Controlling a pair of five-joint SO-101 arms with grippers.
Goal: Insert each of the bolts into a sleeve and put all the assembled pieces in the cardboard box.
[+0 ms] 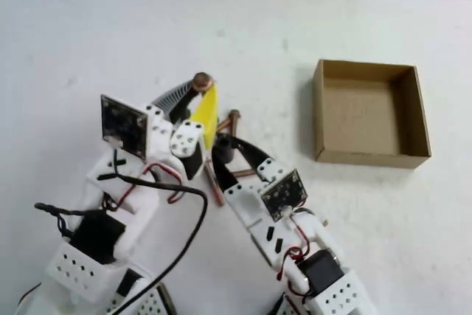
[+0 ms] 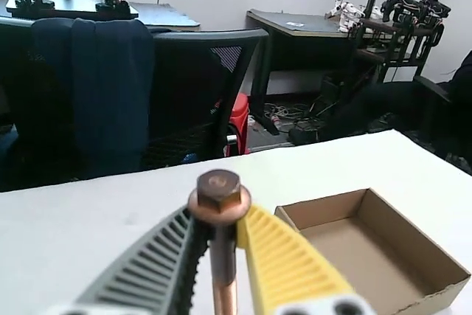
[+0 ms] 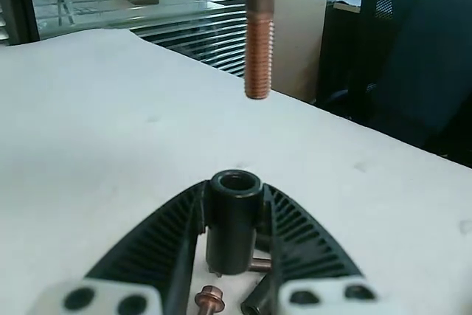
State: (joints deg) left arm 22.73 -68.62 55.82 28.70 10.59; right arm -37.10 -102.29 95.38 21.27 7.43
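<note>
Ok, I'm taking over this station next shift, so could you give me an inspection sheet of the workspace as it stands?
Surface: white table, faint scuffs.
Job's things: cardboard box empty; bolt held head-up; black sleeve held upright beneath the bolt's threaded end, not yet joined; loose bolts on the table between the arms.
Clutter: nothing seen.
Grippers: left gripper, fingers shut on the bolt; right gripper, fingers shut on the black sleeve.
Cables: black cable loops from the left arm down across the table.
Surroundings: office chair and desks behind the table.
</note>
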